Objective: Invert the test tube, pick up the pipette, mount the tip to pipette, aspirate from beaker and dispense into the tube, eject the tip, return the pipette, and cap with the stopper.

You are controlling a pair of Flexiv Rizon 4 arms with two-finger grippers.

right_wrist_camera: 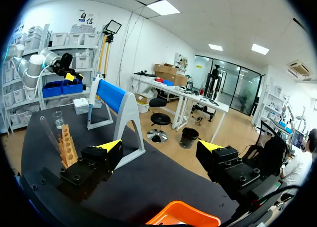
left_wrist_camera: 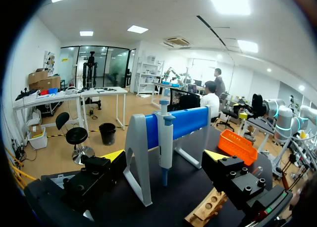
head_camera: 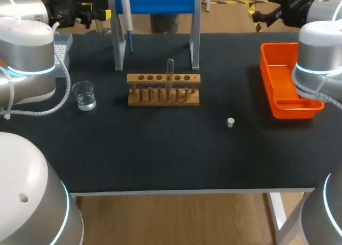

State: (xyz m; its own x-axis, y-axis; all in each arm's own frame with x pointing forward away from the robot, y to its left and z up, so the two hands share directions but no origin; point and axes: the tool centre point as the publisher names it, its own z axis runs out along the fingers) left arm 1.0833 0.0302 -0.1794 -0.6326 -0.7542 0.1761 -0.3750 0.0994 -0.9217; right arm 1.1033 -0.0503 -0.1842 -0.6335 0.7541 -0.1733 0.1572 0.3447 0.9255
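Step one, test tube untouched. Left tool and right tool both released, empty, hanging at the far edge of the counter. Tube: clear glass, upright in wooden rack, mid-counter. Pinch above rack, lift straight clear, then flip; likely slippery.

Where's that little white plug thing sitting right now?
In the head view the stopper stands on the black table, right of the middle, between and slightly in front of the wooden rack and the orange tray, touching neither.
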